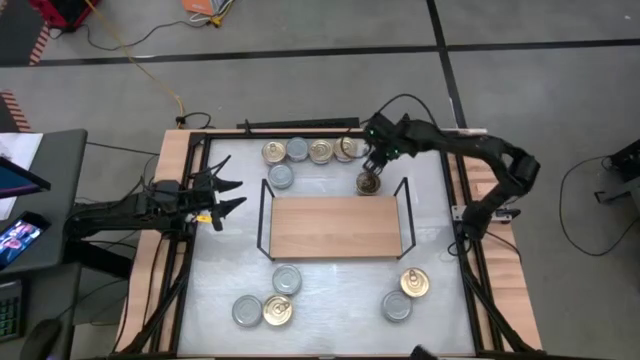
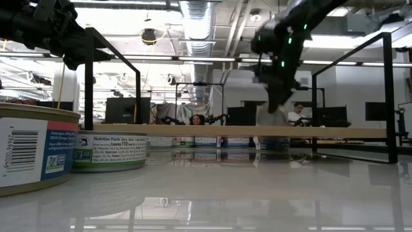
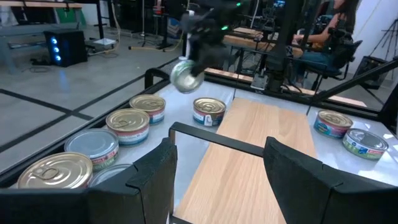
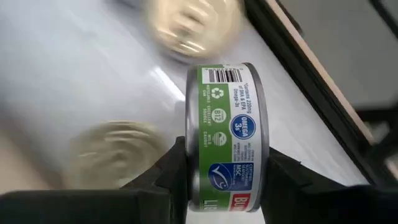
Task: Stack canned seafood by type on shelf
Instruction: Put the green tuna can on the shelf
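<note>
My right gripper (image 1: 372, 166) hangs over the table's far side, just beyond the shelf (image 1: 335, 228), and is shut on a green-labelled tin (image 4: 227, 130). In the left wrist view that tin (image 3: 186, 76) is in the air above a gold-lidded tin (image 3: 209, 111) standing on the table at the shelf's far edge. The shelf board (image 3: 261, 143) is bare. My left gripper (image 3: 217, 180) is open and waits at the table's left edge (image 1: 225, 196), touching nothing. Several more tins (image 1: 297, 150) stand in a row along the far side. My right gripper pinches the green-labelled tin between its two fingers (image 4: 174, 171), one on each flat face, near the rim (image 4: 199, 186). The fingers come from above, pointing down. The tin is lifted clear of the table and stands on edge, its label wall (image 4: 239, 124) facing the wrist camera.
Black wire frames rise at the shelf's short ends (image 1: 265, 215) (image 1: 405, 215). One tin (image 1: 281, 176) sits by the far left corner of the shelf. Near the table's near edge lie three tins on the left (image 1: 277, 311) and two on the right (image 1: 415, 283).
</note>
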You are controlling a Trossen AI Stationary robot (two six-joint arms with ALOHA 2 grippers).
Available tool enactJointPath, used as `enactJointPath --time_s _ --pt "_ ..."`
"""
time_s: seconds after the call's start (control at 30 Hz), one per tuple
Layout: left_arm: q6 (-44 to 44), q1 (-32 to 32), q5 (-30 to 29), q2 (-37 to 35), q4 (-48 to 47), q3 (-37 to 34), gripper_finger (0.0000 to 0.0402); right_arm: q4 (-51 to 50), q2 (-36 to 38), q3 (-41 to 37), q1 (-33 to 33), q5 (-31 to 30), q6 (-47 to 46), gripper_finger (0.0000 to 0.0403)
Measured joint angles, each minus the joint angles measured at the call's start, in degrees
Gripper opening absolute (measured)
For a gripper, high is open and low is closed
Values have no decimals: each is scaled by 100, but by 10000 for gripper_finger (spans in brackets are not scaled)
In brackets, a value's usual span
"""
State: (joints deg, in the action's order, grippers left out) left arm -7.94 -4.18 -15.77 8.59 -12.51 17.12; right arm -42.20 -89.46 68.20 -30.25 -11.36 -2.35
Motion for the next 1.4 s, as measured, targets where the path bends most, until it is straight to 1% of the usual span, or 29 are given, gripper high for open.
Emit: enactJointPath --time_s 0.07,0.2,0.3,0.37,0.5,0.63,0.73,0.9,1.07,1.13,1.27,1.4 --pt "0 1 -3 1 -4 0 228 61 206 4 394 104 213 168" --pt "-31 1 -2 1 -7 0 228 263 421 4 1308 81 584 168" --pt "-35 0 -2 0 -9 0 228 388 417 6 2019 -299 674 168" --pt "-37 -1 2 -1 -13 0 228 408 324 9 2501 -780 673 169" --pt "-46 0 37 -1 -47 0 228 189 -47 9 3508 -2091 376 170" --pt "-46 -1 40 -1 -59 0 228 -454 -338 11 4392 -3220 -551 170" --pt "-46 1 40 -1 -57 0 228 -940 -539 9 4857 -3655 -1232 170" --pt "-45 0 40 -1 -48 0 228 -1293 -921 9 5305 -3915 -1634 170" --pt "-45 -1 40 0 -39 0 228 -1443 -1223 9 5288 -3940 -2126 180" --pt "-44 0 40 0 -39 0 228 -1444 -1258 18 5288 -3859 -2249 198" --pt "-11 -1 37 -1 -37 0 228 -1549 -1197 174 5226 -3236 -2464 252" --pt "-7 0 39 0 -40 0 228 -1568 -1049 472 5173 -2801 -2480 299"
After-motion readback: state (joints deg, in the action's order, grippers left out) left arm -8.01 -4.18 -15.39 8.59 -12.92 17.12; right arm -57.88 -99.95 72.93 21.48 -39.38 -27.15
